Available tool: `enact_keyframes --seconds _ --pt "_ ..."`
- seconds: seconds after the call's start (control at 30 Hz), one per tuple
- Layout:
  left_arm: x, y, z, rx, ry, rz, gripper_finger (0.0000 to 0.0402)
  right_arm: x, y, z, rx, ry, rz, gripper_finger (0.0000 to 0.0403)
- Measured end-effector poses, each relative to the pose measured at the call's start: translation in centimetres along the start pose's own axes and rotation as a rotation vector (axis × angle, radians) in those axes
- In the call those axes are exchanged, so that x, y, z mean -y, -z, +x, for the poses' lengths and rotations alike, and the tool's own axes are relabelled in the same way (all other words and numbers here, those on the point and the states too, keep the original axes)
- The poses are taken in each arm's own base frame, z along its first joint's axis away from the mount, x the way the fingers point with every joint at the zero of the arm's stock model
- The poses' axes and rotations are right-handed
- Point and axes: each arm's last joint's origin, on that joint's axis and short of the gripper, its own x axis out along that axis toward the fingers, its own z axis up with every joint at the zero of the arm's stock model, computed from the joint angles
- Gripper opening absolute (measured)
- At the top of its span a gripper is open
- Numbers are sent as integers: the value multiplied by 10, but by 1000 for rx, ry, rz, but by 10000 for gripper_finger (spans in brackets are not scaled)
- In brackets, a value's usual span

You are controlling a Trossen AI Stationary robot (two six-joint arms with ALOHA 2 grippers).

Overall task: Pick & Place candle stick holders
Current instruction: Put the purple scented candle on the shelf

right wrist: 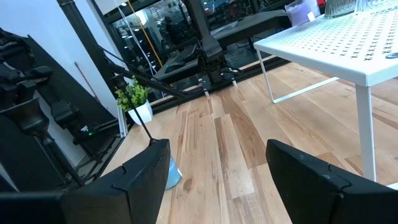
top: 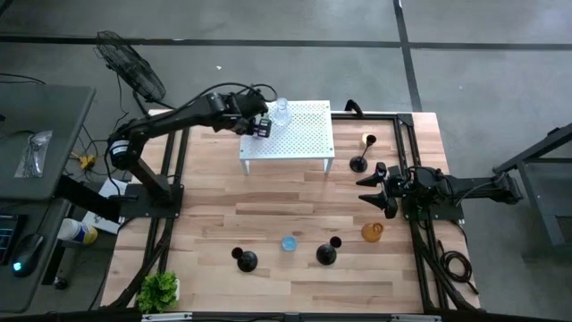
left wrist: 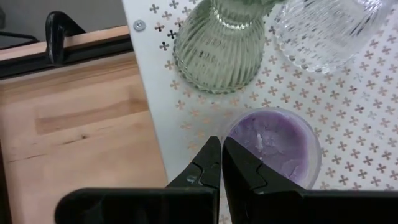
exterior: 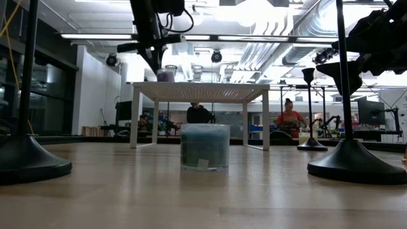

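Observation:
My left gripper (left wrist: 221, 149) is shut and hovers over the far left corner of the white perforated stand (top: 304, 143). Its tips are at the rim of a purple candle cup (left wrist: 277, 146) that stands on the stand. Beside the cup stand a greenish ribbed glass (left wrist: 221, 50) and a clear glass (left wrist: 323, 28). On the table's near part stand a blue cup (top: 288, 242), an amber cup (top: 372, 232) and two black holders (top: 245, 260) (top: 326, 254). A third black holder (top: 358, 164) stands right of the stand. My right gripper (top: 371, 190) waits open at the table's right. My left gripper points steeply down at the purple cup's rim (left wrist: 233, 130), on the side toward the stand's left edge. One fingertip (left wrist: 239, 158) overlaps that rim in the left wrist view. I cannot tell whether it touches the rim. The cup stands upright on the stand.
A small green plant (top: 158, 289) sits at the table's near left corner. Black frame rails (top: 174, 179) run along the table's left and right sides. Bare wood lies between the stand and the near row of holders.

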Motion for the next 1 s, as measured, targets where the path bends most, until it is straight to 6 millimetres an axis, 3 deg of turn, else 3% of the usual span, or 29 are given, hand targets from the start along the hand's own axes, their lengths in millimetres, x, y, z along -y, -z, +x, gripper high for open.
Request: enact_keyframes --seconds 1.0 --pt "0 1 2 -18 -7 31 0 0 0 0 0 0 0 260"
